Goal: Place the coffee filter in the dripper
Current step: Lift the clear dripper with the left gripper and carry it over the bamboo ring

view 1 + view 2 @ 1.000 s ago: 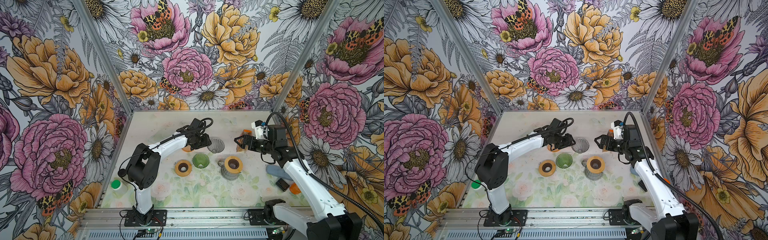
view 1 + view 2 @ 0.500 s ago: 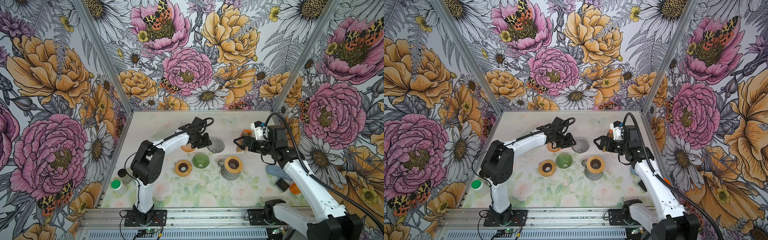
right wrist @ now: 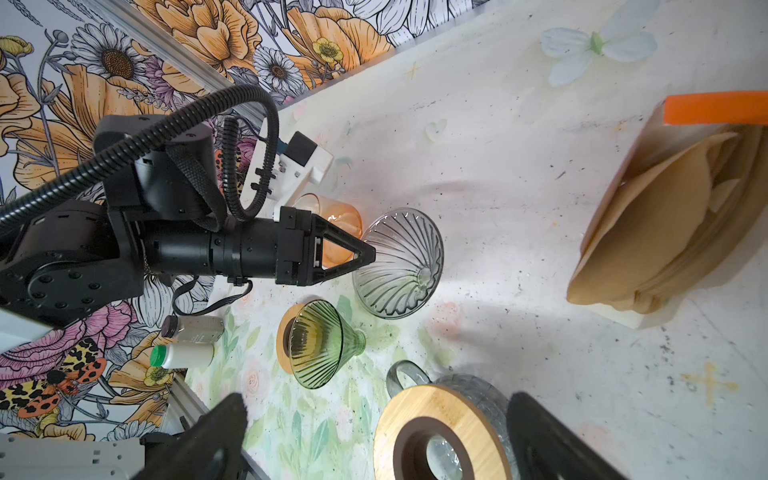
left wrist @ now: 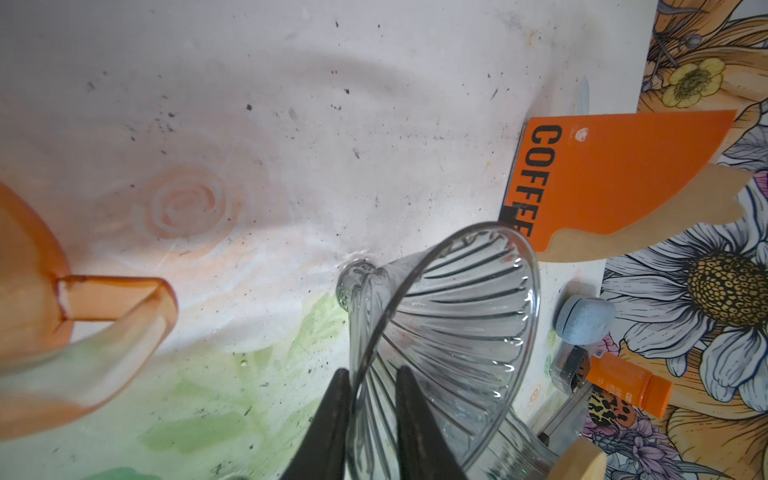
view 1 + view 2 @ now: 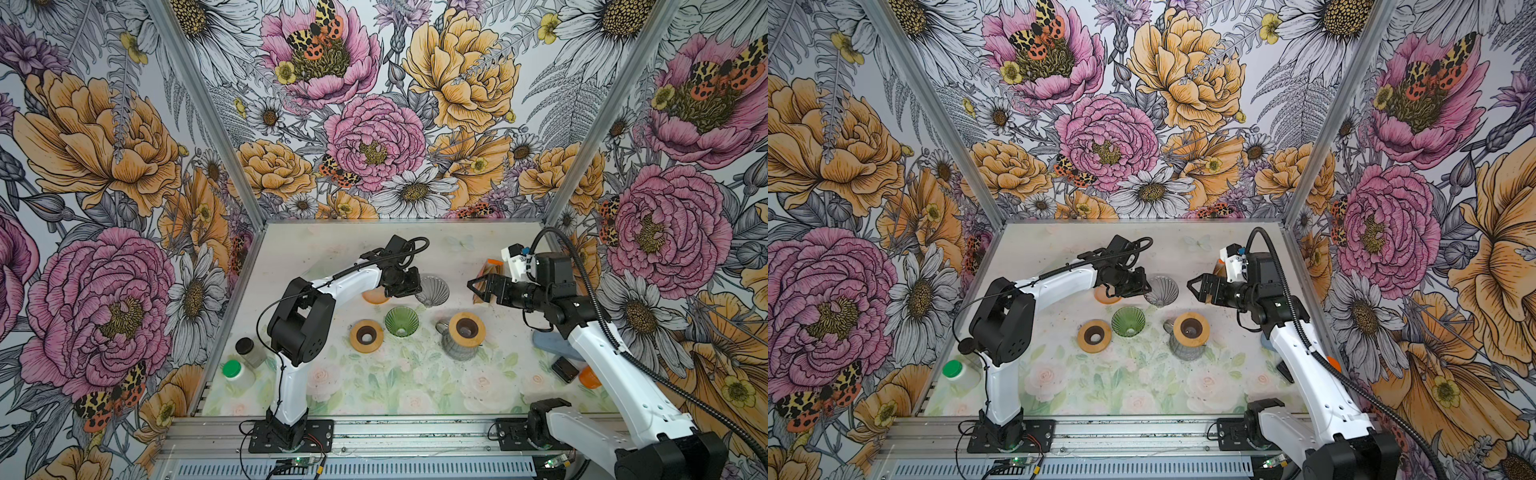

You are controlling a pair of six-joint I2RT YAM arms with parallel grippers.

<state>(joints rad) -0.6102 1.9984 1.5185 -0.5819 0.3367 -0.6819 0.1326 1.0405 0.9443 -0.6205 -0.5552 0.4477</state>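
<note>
The pale floral-printed counter (image 5: 324, 249) is carrying everything, and by my reading the task is sitting at its opening step: a dripper is being readied and no filter is lifted yet. The stack of brown paper cone filters in an orange "COFFEE" sleeve (image 3: 665, 216) is standing right of centre in both top views, partly hidden by the right tool (image 5: 473, 289). That tool is hanging spread wide and empty, its jaws pointing towards the frame's centre and not at the stack. Lower down, the grey glass carafe with a wooden collar (image 5: 459, 351) is standing upright.

The clear ribbed glass dripper (image 5: 432, 289) is standing mouth-up at centre frame. The left tool (image 4: 372, 370) is grasping its rim, one finger inside the cone and one outside. The green ribbed glass dripper (image 5: 401, 320) is standing just below it.

The next move is calling for the left tool to steady the clear dripper. The right tool would then be turning to the stack and pinching a single sheet without dragging its neighbours.
</note>
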